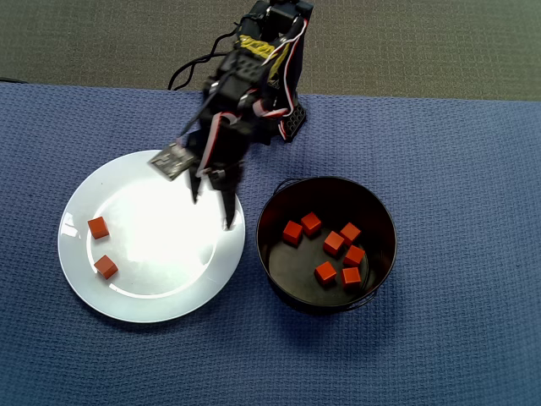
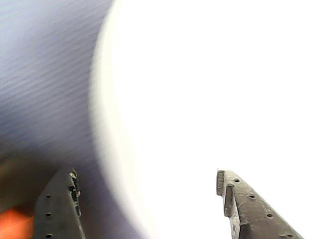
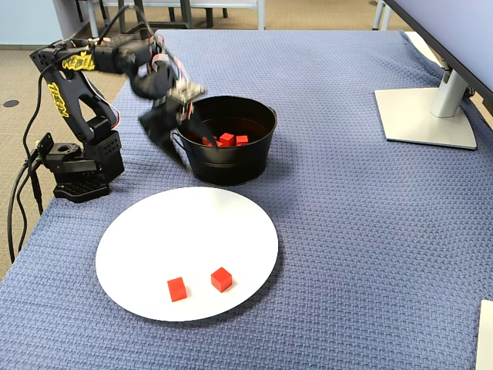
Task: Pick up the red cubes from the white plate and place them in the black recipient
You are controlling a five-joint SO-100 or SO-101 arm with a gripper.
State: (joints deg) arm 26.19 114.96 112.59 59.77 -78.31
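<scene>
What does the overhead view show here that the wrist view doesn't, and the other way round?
Only the overhead view shows the two red cubes left on the plate, and the black pot holding seven cubes. Only the wrist view shows the open gripper close up, nothing between its fingers, though blurred. Both show the white plate and the blue cloth.

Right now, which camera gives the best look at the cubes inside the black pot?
The overhead view: it looks straight into the black pot, showing seven red cubes on its floor. The fixed view catches only a few above the rim, partly behind the arm. The wrist view shows just an orange blur, too unclear to identify.
</scene>
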